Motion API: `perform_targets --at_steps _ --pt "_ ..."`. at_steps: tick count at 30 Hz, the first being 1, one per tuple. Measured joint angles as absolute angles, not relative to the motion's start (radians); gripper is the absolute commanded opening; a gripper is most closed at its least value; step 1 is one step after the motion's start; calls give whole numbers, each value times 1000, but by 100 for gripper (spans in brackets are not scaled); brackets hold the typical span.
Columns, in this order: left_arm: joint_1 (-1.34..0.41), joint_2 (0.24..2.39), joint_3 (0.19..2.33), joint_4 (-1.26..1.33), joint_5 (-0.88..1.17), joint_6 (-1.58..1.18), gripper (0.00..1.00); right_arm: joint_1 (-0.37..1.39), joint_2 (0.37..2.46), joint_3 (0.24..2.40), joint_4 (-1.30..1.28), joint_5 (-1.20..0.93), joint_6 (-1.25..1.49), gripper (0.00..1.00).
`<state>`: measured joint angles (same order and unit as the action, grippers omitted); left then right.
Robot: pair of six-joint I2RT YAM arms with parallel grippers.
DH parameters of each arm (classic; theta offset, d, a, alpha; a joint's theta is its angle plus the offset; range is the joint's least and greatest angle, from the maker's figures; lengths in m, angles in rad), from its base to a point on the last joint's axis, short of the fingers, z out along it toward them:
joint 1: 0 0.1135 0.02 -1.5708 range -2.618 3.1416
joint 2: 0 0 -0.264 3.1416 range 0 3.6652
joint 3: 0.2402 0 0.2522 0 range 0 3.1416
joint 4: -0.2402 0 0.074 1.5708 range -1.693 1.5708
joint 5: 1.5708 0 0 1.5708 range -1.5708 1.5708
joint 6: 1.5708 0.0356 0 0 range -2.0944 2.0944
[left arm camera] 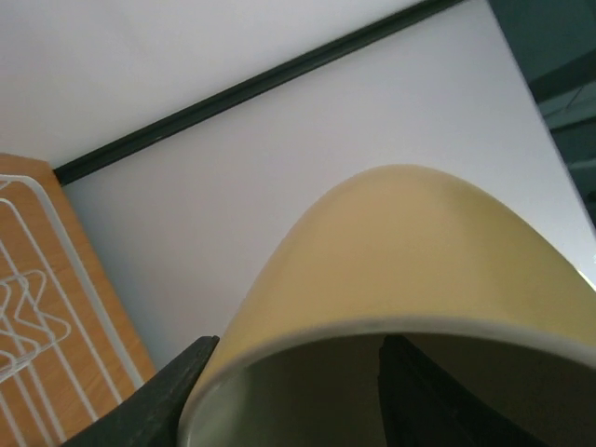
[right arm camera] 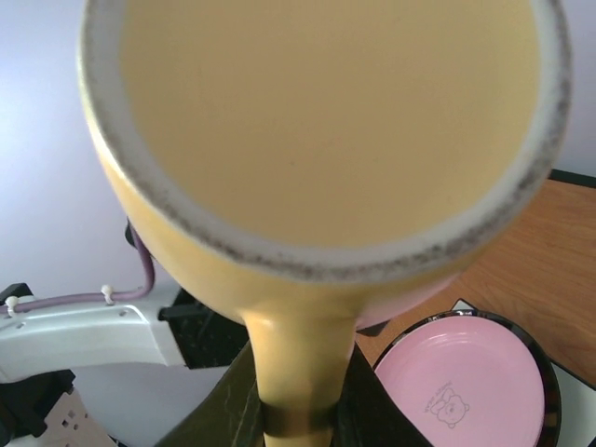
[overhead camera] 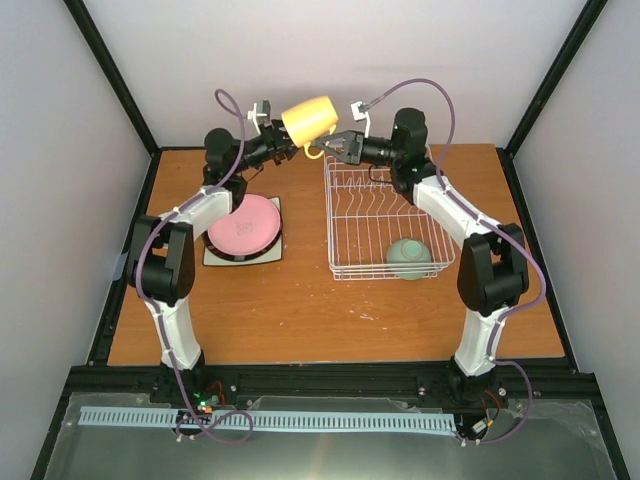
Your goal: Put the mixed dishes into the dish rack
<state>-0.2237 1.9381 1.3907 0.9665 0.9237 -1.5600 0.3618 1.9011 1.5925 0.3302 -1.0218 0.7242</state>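
The yellow mug point(overhead camera: 310, 120) hangs in the air between both arms, above the back left corner of the dish rack point(overhead camera: 345, 215). My right gripper point(overhead camera: 328, 146) is shut on the mug's handle point(right arm camera: 298, 372), with the mug's base point(right arm camera: 326, 121) filling the right wrist view. My left gripper point(overhead camera: 287, 143) straddles the mug's rim point(left arm camera: 391, 326), one finger point(left arm camera: 158, 410) outside and one inside, jaws set wide apart. A mint-green bowl point(overhead camera: 409, 257) lies in the rack. The pink plate point(overhead camera: 245, 225) sits on a black-rimmed plate point(right arm camera: 549, 372) and the white square plate point(overhead camera: 212, 258). The flower-marked plate is hidden.
The plate stack sits left of the rack on the wooden table point(overhead camera: 300, 310). Black frame posts point(overhead camera: 110, 70) and white walls enclose the back and sides. The table's near edge runs along a black rail point(overhead camera: 320, 375).
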Motion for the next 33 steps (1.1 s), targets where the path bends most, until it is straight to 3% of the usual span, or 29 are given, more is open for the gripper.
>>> perform_targets --at_steps 8,17,33 --pt "-220 1900 1557 532 1021 -1158 48 319 1824 1564 274 -1001 680 3" --pt "-191 1900 1740 210 1033 -847 49 228 1792 1522 121 -869 632 3" --pt "-168 1895 1781 -105 946 -547 48 202 1732 1522 -69 -799 534 3"
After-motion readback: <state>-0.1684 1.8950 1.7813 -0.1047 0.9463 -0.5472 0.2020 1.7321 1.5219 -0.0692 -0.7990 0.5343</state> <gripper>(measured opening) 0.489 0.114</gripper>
